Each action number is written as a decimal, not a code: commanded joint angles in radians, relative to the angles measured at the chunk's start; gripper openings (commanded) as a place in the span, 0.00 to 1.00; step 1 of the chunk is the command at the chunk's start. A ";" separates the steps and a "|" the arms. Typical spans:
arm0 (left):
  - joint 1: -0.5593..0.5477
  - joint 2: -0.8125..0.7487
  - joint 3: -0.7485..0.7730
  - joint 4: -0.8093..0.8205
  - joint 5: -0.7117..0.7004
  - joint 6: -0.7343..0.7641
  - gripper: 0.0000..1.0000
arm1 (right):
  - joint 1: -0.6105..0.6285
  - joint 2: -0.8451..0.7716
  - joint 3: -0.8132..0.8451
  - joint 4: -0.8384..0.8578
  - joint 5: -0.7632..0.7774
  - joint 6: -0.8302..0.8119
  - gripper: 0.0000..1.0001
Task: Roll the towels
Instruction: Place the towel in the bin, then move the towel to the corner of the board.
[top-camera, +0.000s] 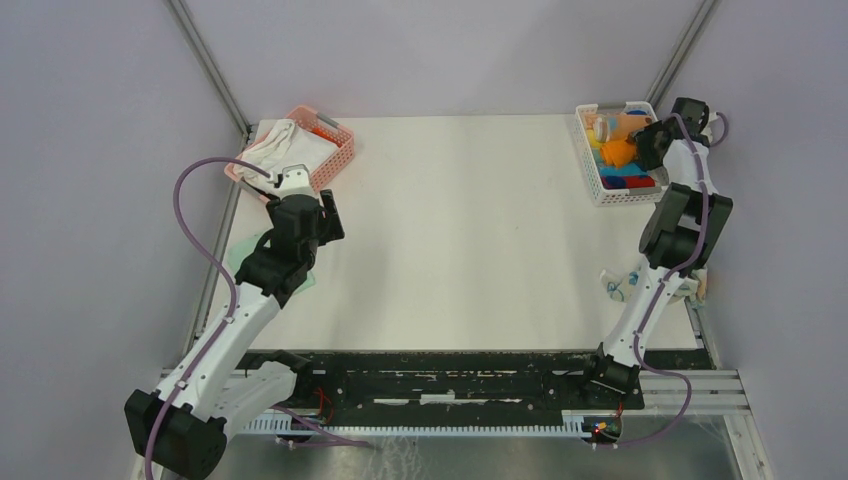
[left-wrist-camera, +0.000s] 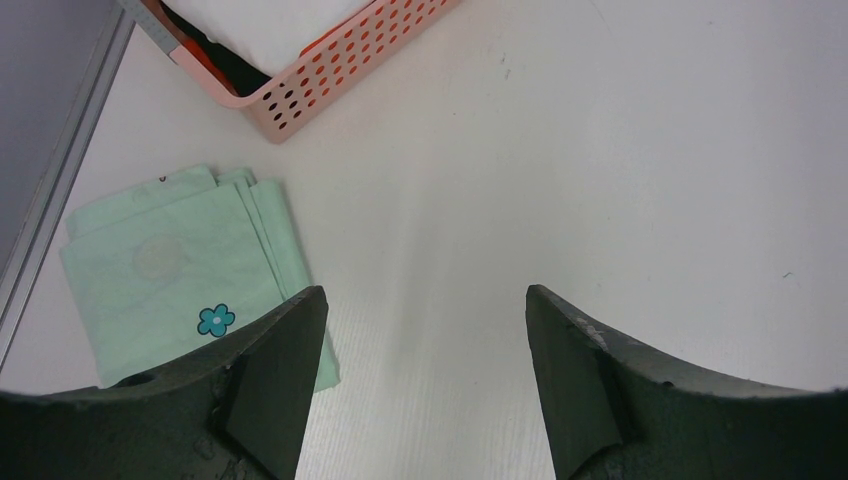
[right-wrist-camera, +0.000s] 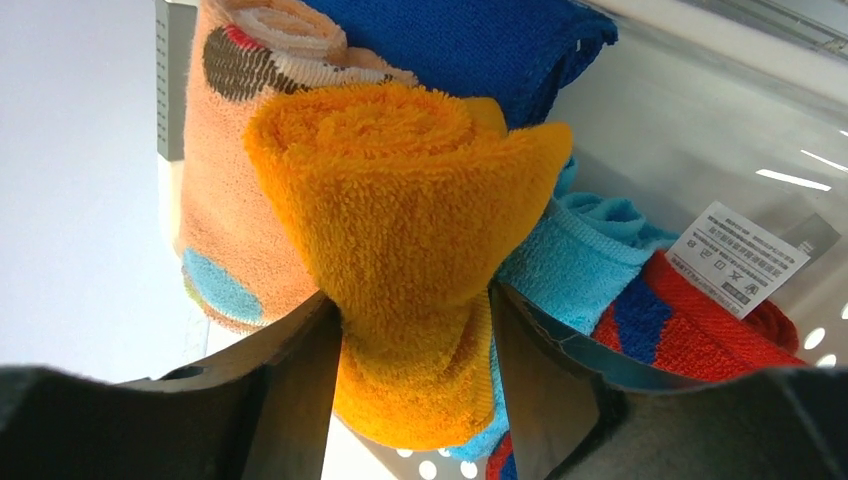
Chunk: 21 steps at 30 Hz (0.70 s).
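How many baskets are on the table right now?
2. A pink basket sits in the far left corner; a white basket in the far right corner. No others appear hidden.

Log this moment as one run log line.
left tool: open, empty, near folded mint towel | right tool: around rolled orange towel in white basket

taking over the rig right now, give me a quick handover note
Left gripper: open, empty, well above the table near the mint towel.
Right gripper: in the white basket, fingers either side of the orange roll; grip unclear.
Done: orange roll and peach roll are in the basket.
Left: the mint towel lies folded, unrolled. A white-and-teal cloth at the right edge, partly hidden, probably needs rolling too.
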 joint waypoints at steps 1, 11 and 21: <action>0.001 -0.022 0.003 0.041 -0.025 0.045 0.80 | -0.015 -0.083 -0.003 0.021 -0.043 0.012 0.66; -0.003 -0.036 0.000 0.041 -0.026 0.045 0.80 | -0.026 -0.181 -0.055 0.039 -0.052 -0.024 0.82; -0.036 -0.083 -0.006 0.044 -0.028 0.050 0.81 | -0.027 -0.536 -0.411 -0.137 -0.006 -0.289 0.87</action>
